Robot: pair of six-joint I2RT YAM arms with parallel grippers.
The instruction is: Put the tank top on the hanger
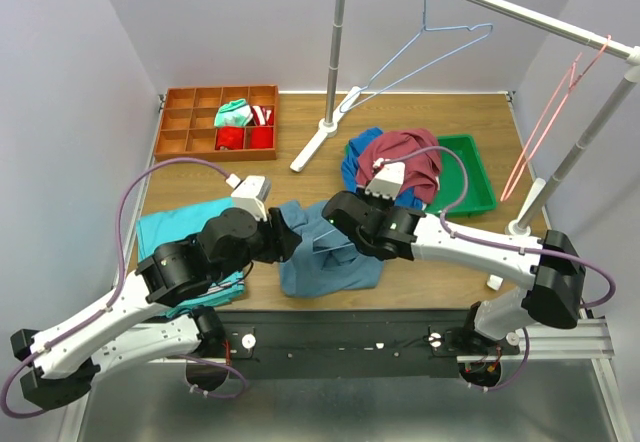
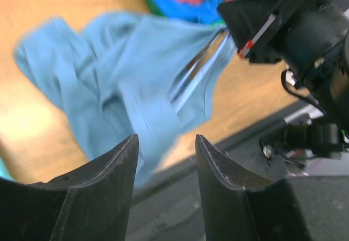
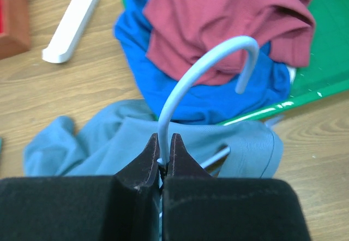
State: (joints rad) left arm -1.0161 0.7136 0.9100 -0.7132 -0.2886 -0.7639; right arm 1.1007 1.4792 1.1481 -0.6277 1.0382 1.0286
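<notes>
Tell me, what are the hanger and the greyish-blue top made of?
The hanger looks like thin metal wire with a smooth light-blue coating: it is skinny, round and bent into a neat hook. The top looks like soft knitted cloth, maybe cotton: it is dull, floppy and full of wrinkles.

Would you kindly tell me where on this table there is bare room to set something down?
The table is bare behind the green bin, and between the wooden tray and the teal cloth. The middle is crowded: the tank top, the open left pincer, and the right pincer shut on the hanger.
</notes>
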